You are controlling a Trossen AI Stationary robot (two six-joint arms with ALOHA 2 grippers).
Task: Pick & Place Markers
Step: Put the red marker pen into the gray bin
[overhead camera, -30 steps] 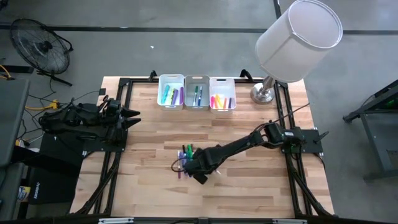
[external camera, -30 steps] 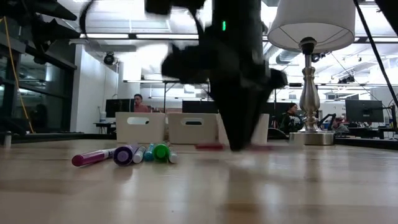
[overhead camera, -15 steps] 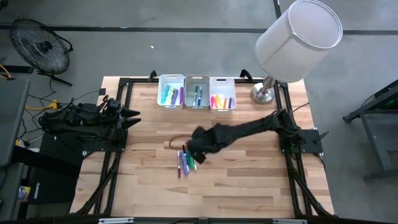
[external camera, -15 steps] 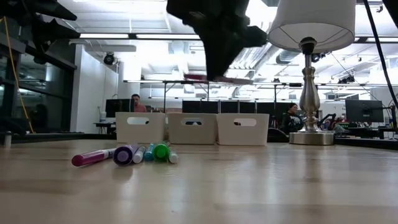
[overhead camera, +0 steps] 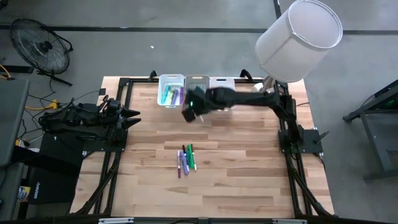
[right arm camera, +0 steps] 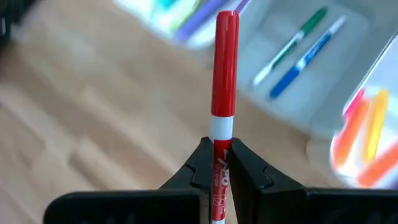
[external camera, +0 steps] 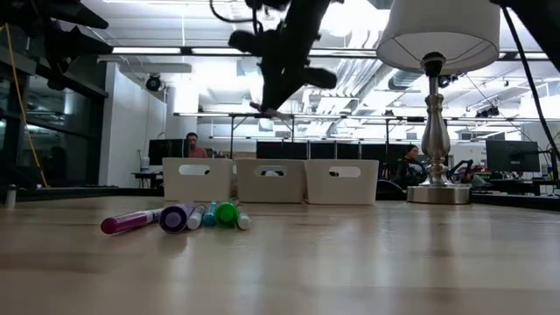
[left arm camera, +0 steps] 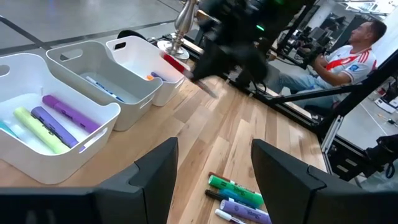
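My right gripper (overhead camera: 189, 114) hangs above the table just in front of the white bins, shut on a red marker (right arm camera: 225, 68). In the low view that marker (external camera: 280, 112) shows as a thin, nearly level stick high over the bins. Several green, purple and teal markers (overhead camera: 186, 160) lie side by side on the wood near the table's middle. More markers lie inside the three bins (overhead camera: 171, 91). My left gripper (overhead camera: 134, 116) waits open at the table's left edge, its fingers (left arm camera: 155, 177) with nothing between them. My right gripper pinches the red marker between its two fingertips (right arm camera: 200, 163), on its red barrel just below the white band. The gripper slants down from the table's right. The marker sticks out past the fingertips, cap end foremost, lifted clear of table and bins.
Three white bins stand in a row at the far edge: the left bin (right arm camera: 186, 18) with purple and teal markers, the middle bin (right arm camera: 311, 50) with green and blue, the right bin (right arm camera: 367, 134) with orange and pink. A lamp (overhead camera: 298, 37) stands at the far right.
My right gripper has risen from the wood beside the lying markers and swung toward the far edge, to just in front of the bins. Its wrist has turned on the way. The red marker has gone with it, lifted clear. The markers on the table have stayed put.
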